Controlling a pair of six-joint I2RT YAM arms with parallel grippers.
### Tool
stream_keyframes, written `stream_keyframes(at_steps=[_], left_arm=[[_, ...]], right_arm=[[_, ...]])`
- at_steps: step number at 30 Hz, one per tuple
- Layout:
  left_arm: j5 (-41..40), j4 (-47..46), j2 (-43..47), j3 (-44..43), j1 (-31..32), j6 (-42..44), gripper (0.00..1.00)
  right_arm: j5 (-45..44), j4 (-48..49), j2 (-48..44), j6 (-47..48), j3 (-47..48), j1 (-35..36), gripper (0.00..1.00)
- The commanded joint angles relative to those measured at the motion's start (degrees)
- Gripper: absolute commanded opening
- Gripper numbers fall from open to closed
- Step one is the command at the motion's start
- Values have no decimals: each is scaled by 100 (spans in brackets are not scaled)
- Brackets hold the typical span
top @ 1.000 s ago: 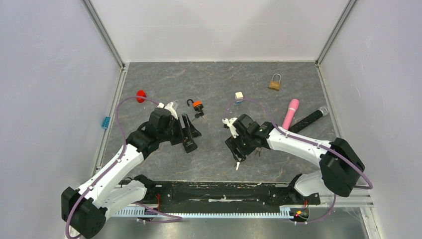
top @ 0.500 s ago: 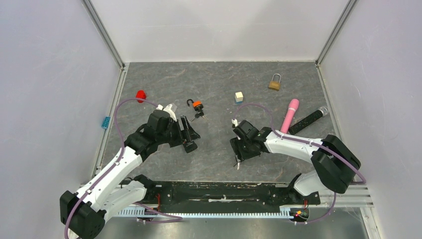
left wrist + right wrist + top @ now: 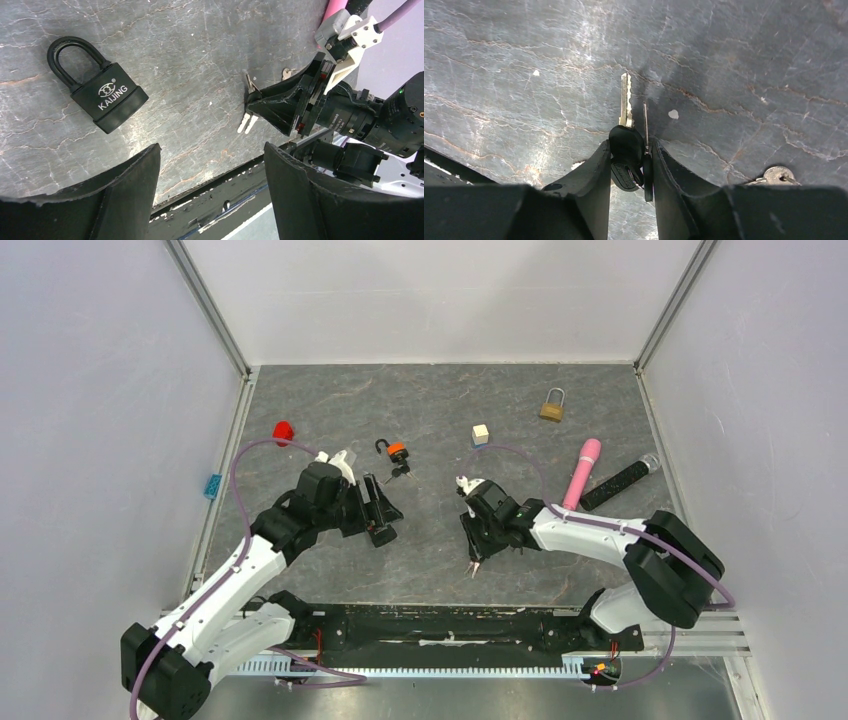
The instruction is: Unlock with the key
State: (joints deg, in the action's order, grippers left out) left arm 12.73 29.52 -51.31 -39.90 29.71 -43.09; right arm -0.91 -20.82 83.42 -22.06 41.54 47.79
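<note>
Right hand (image 3: 630,150) narrow around the keys (image 3: 626,107), pinching their black heads.
The keys lie on the counter (image 3: 514,55) near its front edge, right of the black padlock (image 3: 112,100), over which the left hand (image 3: 210,150) hovers wide open. They look light, thin, stiff and probably slippery, so the plastic heads are the place to grip, leaving the blade free.

Counter (image 3: 440,390): grey stone finish. Pink cylinder (image 3: 584,466) at 3 o'clock, black rod (image 3: 620,480) just beside it. Cream cube (image 3: 481,433) at 1 o'clock. Red piece (image 3: 283,431) at 10 o'clock.
</note>
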Motion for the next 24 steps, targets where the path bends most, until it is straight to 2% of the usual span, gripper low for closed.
stream_keyframes(at_steps=[1,4,11,17,20,22,24], left_arm=[[251,-365,38,-2,8,39,80],[355,-481,66,7,11,21,80],[633,-1138,-59,78,17,-235,80],[849,-1617,-377,152,17,-453,80],[915,-1756,-446,182,17,-550,80],[909,-1735,-458,182,17,-551,80],[873,-1700,-434,191,17,-526,80]], right_arm=[[-144,451,-287,578,128,29,0],[-53,698,-487,838,71,26,0],[626,2006,-1097,1259,-242,20,0],[702,2255,-1046,1265,-206,-7,0],[581,1930,-1000,1259,-163,-34,0],[386,1360,-887,1244,-20,-34,10],[225,699,-709,1259,212,-26,23]])
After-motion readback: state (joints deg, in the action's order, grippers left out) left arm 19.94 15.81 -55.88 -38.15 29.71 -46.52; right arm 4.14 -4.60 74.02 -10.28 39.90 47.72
